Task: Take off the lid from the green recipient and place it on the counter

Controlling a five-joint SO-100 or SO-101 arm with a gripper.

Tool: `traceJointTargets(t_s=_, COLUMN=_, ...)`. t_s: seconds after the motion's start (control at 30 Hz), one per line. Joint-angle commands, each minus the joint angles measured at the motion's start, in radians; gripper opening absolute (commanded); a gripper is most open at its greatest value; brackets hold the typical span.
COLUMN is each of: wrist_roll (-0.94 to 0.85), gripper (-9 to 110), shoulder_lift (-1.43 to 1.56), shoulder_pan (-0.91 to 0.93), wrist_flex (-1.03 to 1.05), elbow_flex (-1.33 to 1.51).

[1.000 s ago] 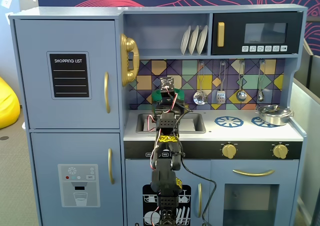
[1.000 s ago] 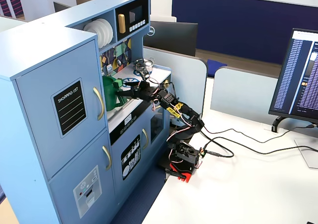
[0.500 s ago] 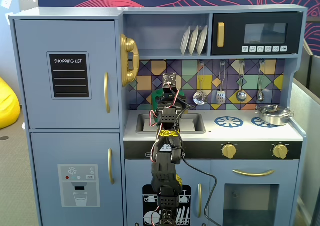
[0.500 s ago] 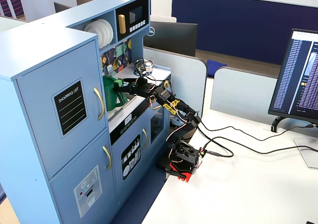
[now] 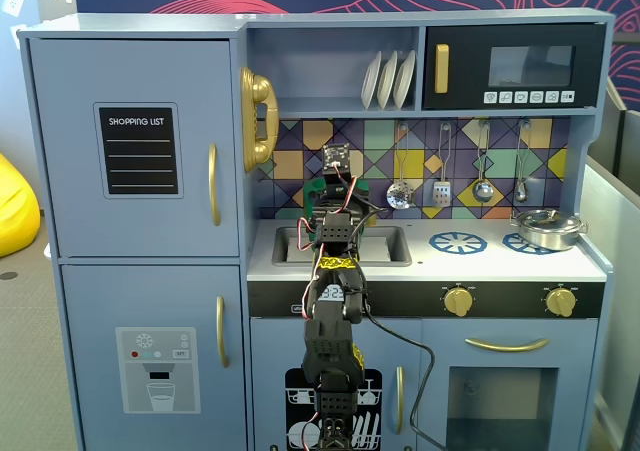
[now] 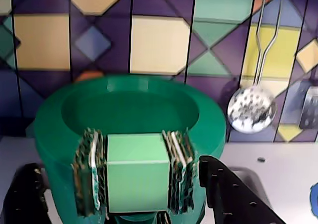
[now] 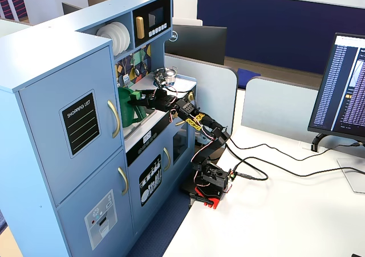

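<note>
The green recipient [image 6: 124, 110] stands at the sink, in front of the tiled wall. Its light green strap handle [image 6: 136, 172] with ribbed sides faces the wrist camera. Its top shows a wide rim around a sunken middle; no knob shows, and I cannot make out the lid as a separate piece. My gripper [image 6: 134, 199] is open, with one black finger [image 6: 30, 199] left of the handle and the other right of it, low on the pot's front. In both fixed views the recipient [image 5: 318, 186] [image 7: 126, 111] is partly hidden behind the arm.
A recessed sink [image 5: 385, 246] lies under the arm. A silver pot [image 5: 548, 228] sits on the right burner ring, next to a second blue ring [image 5: 458, 241]. Utensils such as a skimmer [image 6: 251, 110] hang on the wall right of the recipient.
</note>
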Motion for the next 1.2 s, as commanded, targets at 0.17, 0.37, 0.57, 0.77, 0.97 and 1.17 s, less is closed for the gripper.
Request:
traceJointTargets(t_s=0.17, wrist_roll=0.0, gripper=29, shoulder_lift=-0.021, shoulder_pan=-0.015, wrist_flex=-0.04, elbow_flex=-0.092)
traceJointTargets(t_s=0.37, wrist_roll=0.003, gripper=27, shoulder_lift=-0.043, shoulder_pan=-0.012, wrist_flex=-0.037, elbow_flex=-0.123)
traceJointTargets(t_s=0.57, wrist_roll=-0.018, gripper=11, shoulder_lift=-0.038, shoulder_pan=-0.026, wrist_flex=-0.021, elbow_flex=-0.127)
traceJointTargets(t_s=0.77, wrist_roll=-0.02, gripper=0, shoulder_lift=-0.014, shoulder_pan=-0.046, wrist_flex=0.0, elbow_flex=-0.104)
traceJointTargets(t_s=0.97, wrist_roll=-0.023, gripper=0, shoulder_lift=-0.017, shoulder_pan=-0.054, wrist_flex=-0.044, elbow_flex=-0.123)
traceJointTargets(t_s=1.17, wrist_roll=-0.067, gripper=0, shoulder_lift=-0.025, shoulder_pan=-0.058, wrist_flex=-0.124, elbow_flex=-0.166)
